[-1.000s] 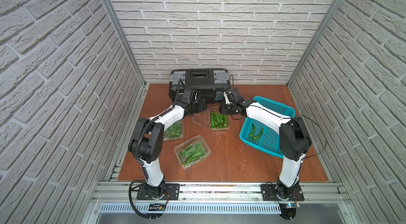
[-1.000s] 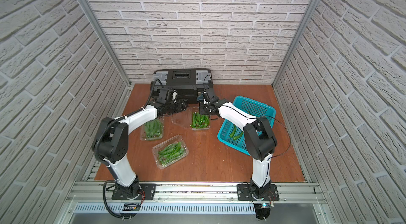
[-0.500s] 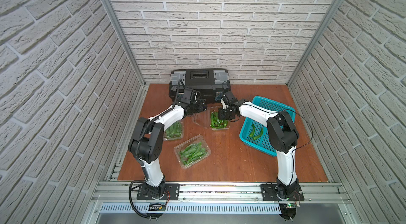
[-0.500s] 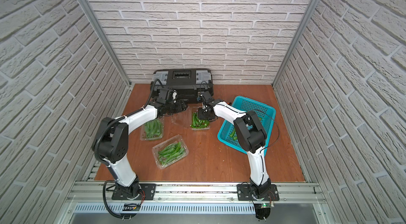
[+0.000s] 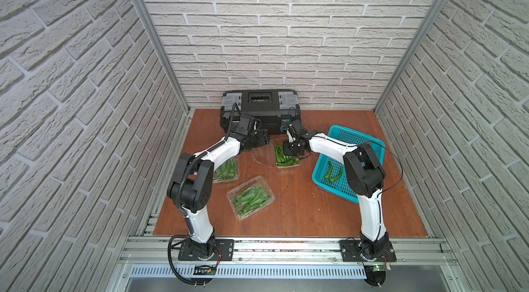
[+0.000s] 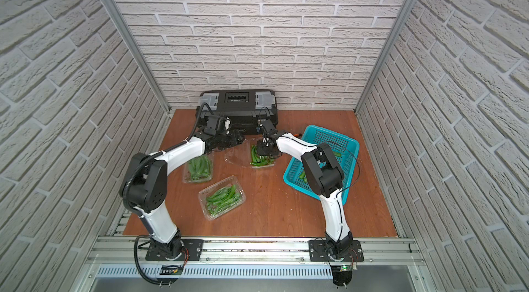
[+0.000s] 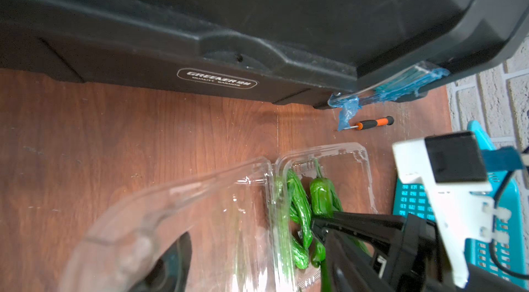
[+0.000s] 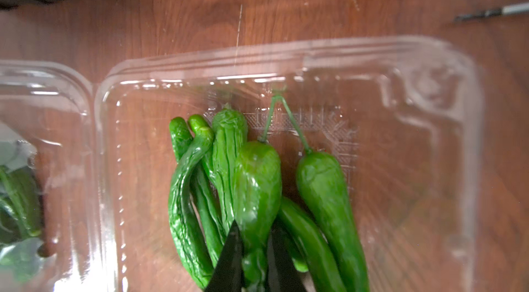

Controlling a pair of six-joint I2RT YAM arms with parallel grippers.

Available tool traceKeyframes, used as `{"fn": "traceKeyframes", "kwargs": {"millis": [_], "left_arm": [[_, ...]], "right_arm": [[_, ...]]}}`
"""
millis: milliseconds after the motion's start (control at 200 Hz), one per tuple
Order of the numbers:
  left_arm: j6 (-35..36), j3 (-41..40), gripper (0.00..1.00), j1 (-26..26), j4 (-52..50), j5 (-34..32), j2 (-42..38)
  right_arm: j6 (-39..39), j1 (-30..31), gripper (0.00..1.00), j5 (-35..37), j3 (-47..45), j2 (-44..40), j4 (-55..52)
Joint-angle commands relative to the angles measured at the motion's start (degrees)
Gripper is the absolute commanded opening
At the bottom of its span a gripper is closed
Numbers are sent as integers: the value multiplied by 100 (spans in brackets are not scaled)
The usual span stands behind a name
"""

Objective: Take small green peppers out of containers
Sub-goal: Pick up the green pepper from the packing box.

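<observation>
right pincer (image 8: 254, 227): pinching glossy slender green pepper (image 8: 256, 178) | axis: in line with pincer, inside clear plastic clamshell container (image 8: 315, 47)

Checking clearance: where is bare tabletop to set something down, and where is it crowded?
Free: the front strip of table between front box and rail; the front-right corner beside the basket. Crowded: between toolbox, open box and basket, where left pincer and right pincer work.
</observation>
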Motion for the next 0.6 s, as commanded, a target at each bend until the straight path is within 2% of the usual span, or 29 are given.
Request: {"fn": "traceKeyframes", "kwargs": {"millis": [0,255,445,595], "left_arm": [[24,89,73,-48,29,-37,-64],[24,173,73,-42,29,15,30],[23,173,73,-45,29,50,71],[25,164,73,-45,29,49,62]], "right_arm": [[-14,12,6,84,-256,-529,353],[137,-7,5,12,-722,-1397,984],[193,-30,5,-204,-760,-1574,1230],[354,-64,5,-240,-1116,-1857,1843]]}}
